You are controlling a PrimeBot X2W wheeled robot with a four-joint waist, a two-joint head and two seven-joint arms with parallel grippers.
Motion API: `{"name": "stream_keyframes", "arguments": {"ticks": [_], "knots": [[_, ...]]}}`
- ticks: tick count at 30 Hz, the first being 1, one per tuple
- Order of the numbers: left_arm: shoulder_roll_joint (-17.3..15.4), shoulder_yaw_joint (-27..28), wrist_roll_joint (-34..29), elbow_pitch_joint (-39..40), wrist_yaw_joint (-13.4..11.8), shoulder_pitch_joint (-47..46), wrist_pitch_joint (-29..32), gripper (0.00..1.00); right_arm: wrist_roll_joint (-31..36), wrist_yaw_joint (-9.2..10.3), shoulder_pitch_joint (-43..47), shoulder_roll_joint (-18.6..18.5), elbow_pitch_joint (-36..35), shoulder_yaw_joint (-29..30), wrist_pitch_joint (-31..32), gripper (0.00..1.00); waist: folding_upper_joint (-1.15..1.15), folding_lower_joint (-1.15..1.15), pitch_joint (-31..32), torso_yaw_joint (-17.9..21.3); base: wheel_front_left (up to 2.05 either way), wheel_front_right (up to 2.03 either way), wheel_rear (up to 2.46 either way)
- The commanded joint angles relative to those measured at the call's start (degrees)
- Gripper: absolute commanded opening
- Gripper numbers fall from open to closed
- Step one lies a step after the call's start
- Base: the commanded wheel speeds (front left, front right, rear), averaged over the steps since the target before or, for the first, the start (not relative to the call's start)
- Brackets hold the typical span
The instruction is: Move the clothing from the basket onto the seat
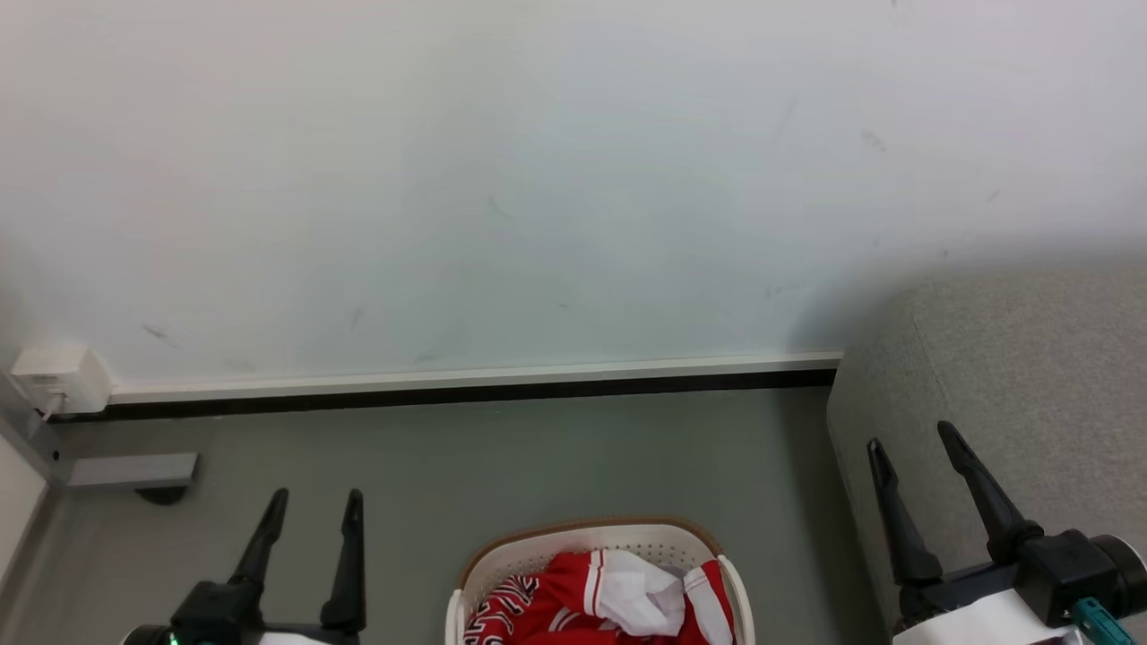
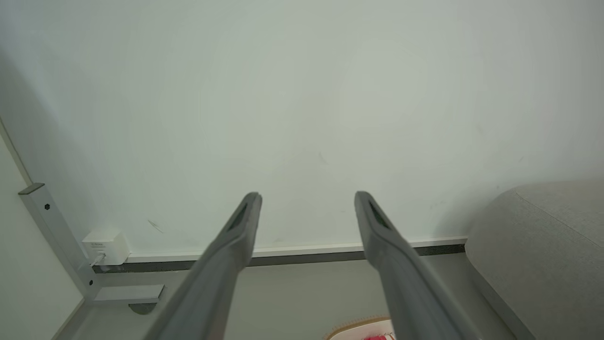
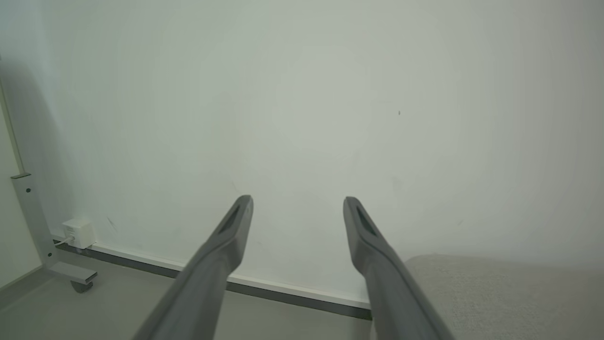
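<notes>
Red clothing (image 1: 573, 600) with white panels and a black-and-white patterned part lies crumpled in the cream basket (image 1: 502, 555) at the bottom centre of the head view. The basket's brown rim (image 2: 351, 325) peeks in at the bottom of the left wrist view. At the right stands the grey seat (image 1: 1030, 376), also seen from both wrists (image 2: 542, 245) (image 3: 509, 297). My left gripper (image 1: 315, 502) hangs open and empty to the left of the basket. In front of the seat my right gripper (image 1: 909, 437) is open and empty too. Both point at the wall (image 2: 306, 196) (image 3: 297, 200).
A pale wall (image 1: 538, 179) with a white and dark baseboard (image 1: 466, 381) runs across the back. A white wall box (image 1: 58, 376) and a grey metal frame foot (image 1: 130, 470) sit at the far left. Grey floor (image 1: 538, 457) spreads between basket and wall.
</notes>
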State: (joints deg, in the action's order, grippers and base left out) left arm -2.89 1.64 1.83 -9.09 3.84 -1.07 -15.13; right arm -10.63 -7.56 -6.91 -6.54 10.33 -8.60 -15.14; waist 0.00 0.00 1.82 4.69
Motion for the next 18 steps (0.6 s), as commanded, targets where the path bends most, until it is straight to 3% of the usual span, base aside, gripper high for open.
{"name": "stream_keyframes", "arguments": {"ticks": [1,18], "knots": [[-0.27,-0.05,1.00,-0.01,0.11,-0.36,-0.04,1.00,-0.61,0.14,-0.60,-0.35,-0.29,0.38,0.00,1.00,0.00,0.00,-0.77,0.82,0.00,0.00,0.00],[-0.18,-2.54,1.52,-2.85,1.83,-7.85,-0.04,1.00,-2.80,0.14,-6.10,-1.46,-3.90,1.65,0.00,1.00,0.00,0.00,-11.00,7.18,0.00,0.00,0.00]]}}
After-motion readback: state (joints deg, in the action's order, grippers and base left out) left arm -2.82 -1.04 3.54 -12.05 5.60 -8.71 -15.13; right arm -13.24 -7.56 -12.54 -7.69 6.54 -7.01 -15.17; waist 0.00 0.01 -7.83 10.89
